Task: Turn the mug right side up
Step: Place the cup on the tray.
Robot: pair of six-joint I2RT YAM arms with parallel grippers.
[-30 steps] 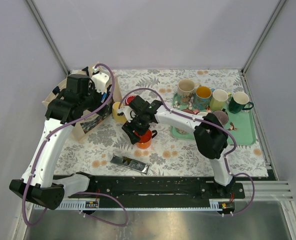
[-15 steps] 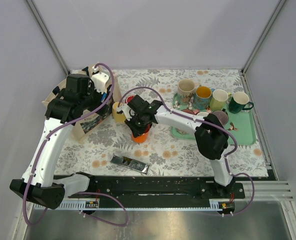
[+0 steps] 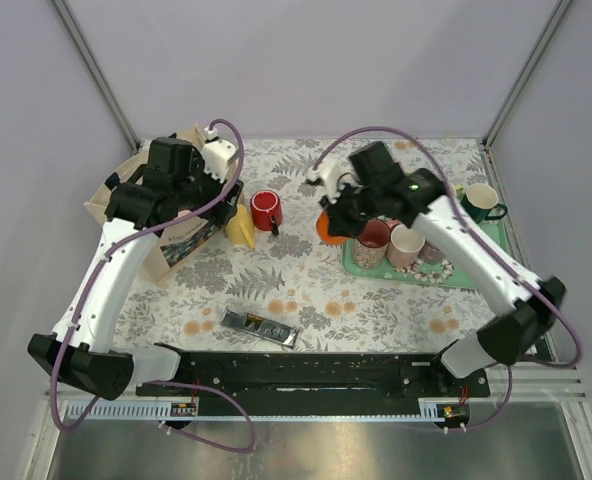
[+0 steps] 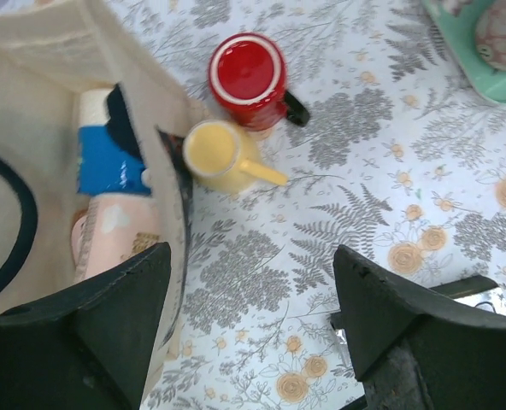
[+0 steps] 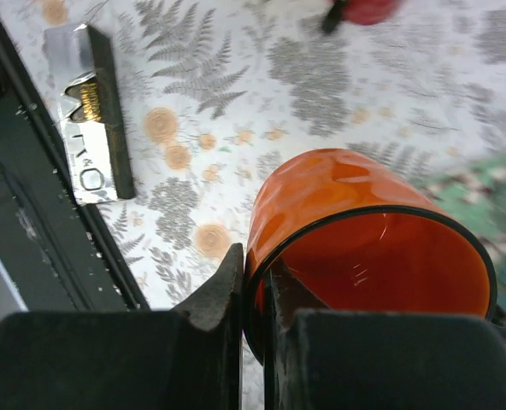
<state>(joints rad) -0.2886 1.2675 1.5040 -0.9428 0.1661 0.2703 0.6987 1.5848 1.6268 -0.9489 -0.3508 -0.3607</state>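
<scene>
The right gripper is clamped on the wall of the orange mug, one finger inside the rim and one outside. The mug hangs from that pinch tilted, its open mouth turned up toward the wrist camera and its base pointing away over the floral tablecloth. The mug is clear of the cloth.

Seen from above, the mug shows as an orange sliver under the gripper, just beside the near-left corner of the green tray. Right next to the gripper on that tray stand a dark red mug and a pink mug, with a green mug farther off at the tray's far end.

Away from the gripper toward the left arm sit a red mug and a yellow mug, close together. A silver and black metal device lies nearer the arm bases.

The left gripper hovers with its jaws spread wide and nothing between them, above the yellow mug and the edge of a paper bag.
</scene>
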